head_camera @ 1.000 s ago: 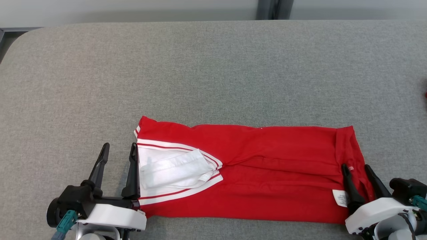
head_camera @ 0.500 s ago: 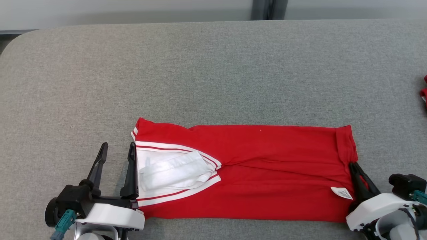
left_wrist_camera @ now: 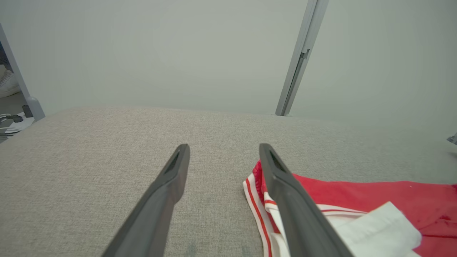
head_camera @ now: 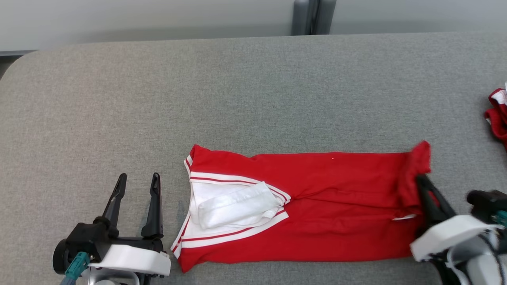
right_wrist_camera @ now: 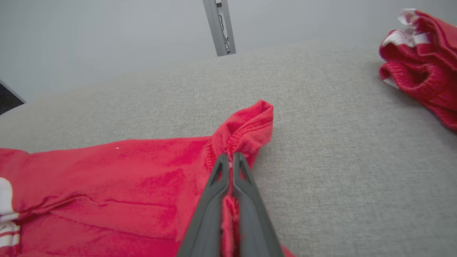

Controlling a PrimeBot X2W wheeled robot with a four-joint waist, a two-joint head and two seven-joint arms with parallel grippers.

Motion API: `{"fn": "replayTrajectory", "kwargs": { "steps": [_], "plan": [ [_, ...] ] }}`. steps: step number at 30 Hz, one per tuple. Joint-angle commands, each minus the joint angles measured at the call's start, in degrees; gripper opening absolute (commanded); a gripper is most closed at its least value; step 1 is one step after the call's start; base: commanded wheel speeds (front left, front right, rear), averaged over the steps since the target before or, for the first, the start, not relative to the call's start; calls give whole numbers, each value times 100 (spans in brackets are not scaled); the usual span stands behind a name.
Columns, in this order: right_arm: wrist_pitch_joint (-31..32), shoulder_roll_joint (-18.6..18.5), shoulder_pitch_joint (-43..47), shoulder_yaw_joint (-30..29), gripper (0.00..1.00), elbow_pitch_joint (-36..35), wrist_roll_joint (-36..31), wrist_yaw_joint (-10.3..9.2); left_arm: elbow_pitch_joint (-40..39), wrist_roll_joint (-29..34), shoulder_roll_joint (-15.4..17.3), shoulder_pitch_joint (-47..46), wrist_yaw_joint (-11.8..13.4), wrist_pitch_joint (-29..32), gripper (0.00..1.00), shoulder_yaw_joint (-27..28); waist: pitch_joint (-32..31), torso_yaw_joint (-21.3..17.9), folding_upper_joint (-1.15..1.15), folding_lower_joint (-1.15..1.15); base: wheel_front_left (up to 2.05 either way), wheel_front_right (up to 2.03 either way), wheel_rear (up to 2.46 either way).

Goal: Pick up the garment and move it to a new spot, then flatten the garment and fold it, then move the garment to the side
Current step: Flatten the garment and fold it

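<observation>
The grey table [head_camera: 253, 87] carries the red garment [head_camera: 336, 190] stretched left to right across its near half, with the white-striped collar end to the robot's left. The right tool [head_camera: 420, 180] is clamped tight on the garment's right-hand hem, where a corner stands raised. The left tool [head_camera: 138, 177] stands with fingers apart just off the garment's collar end, holding nothing. The right arm alone has it, so any drag would likely run along the garment's length.
</observation>
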Motion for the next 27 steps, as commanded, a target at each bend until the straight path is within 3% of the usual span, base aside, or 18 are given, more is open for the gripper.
{"fn": "replayTrajectory", "kwargs": {
  "steps": [1,6,11,16,27],
  "plan": [
    [131,87,39,142,0,-332,-40,2,9,45,8,55,-18,-23,100,29,-52,-37,0,0,0,0,0],
    [677,451,-91,942,0,-1439,-117,1,24,52,9,60,-31,-23,100,-12,-148,-75,0,0,0,0,0],
    [812,751,-398,1766,0,-1692,146,1,75,57,18,-5,-50,-20,100,-80,-221,14,0,0,0,0,0],
    [625,870,-827,2664,0,-1281,569,2,105,35,18,-24,-62,-17,100,-128,-239,193,0,0,0,0,0],
    [-494,874,-2086,4312,0,273,1931,2,278,-3,-76,-276,-160,-16,100,-351,-10,717,0,0,0,0,0]
  ]
}}
